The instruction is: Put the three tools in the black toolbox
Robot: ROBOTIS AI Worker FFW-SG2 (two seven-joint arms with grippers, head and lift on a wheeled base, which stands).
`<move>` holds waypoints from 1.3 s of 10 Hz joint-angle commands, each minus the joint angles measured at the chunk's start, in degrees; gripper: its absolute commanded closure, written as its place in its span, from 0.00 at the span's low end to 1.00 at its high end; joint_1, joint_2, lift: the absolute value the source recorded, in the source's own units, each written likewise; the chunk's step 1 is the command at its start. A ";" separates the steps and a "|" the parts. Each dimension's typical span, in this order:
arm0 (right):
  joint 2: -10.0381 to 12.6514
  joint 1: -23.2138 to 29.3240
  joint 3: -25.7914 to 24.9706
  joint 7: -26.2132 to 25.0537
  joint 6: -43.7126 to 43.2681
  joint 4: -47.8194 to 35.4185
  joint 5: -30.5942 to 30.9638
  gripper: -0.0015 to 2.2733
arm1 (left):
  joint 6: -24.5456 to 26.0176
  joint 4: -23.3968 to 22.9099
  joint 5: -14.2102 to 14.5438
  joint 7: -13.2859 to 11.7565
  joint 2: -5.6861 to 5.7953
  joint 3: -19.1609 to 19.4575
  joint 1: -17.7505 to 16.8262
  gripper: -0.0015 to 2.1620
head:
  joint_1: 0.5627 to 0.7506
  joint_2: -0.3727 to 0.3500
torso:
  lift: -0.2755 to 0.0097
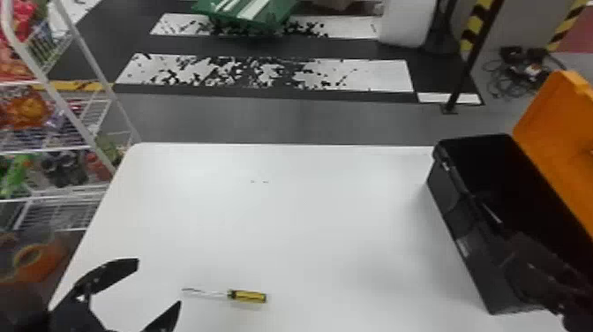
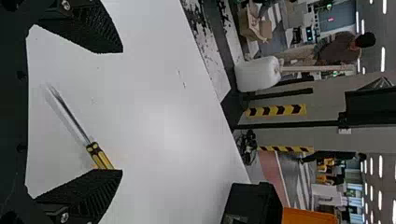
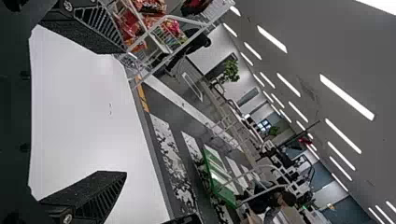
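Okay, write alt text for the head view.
A yellow-and-black screwdriver lies on a white table, just right of the open left gripper. At the right stands a black toolbox, its orange lid open, the right arm at its near end.

It's yellow and black on the screwdriver handle, plain white across the table, black for the toolbox at right, its lid bright orange, and white stripes streaking the green trolley, far side!

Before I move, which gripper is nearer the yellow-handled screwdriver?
The left gripper, near the shaft of the screwdriver; the right gripper is by the black toolbox.
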 commanded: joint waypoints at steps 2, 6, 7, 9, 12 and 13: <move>0.00 1.10 0.20 0.42 -2.28 -0.05 0.14 0.03 | -0.79 2.38 -0.73 -0.18 -0.92 -1.49 -1.08 0.04 | 0.70 0.61 | 0.77; -0.18 0.93 0.38 0.42 -3.33 0.13 0.31 0.03 | -0.26 5.37 1.91 5.71 -0.92 -8.60 -2.22 0.04 | 0.70 0.51 | 0.77; -0.27 0.93 0.12 0.59 -3.33 0.30 0.22 0.03 | -0.26 6.24 1.91 7.02 -0.92 -9.48 -2.58 0.04 | 0.70 0.47 | 0.77; -0.44 0.84 -0.59 1.12 -3.33 0.57 -0.39 0.03 | 0.97 8.44 1.91 8.17 -0.92 -10.10 -3.81 0.04 | 0.70 0.44 | 0.77; -0.53 0.23 -0.76 1.21 -3.33 1.01 -0.66 0.03 | -1.84 11.34 6.57 11.68 -0.92 -11.15 -1.70 0.04 | 0.70 0.42 | 0.77; -0.53 -0.13 -0.76 1.21 -3.33 1.45 -0.74 0.03 | -7.47 12.92 8.24 13.62 -0.92 -12.03 -0.20 0.04 | 0.70 0.42 | 0.77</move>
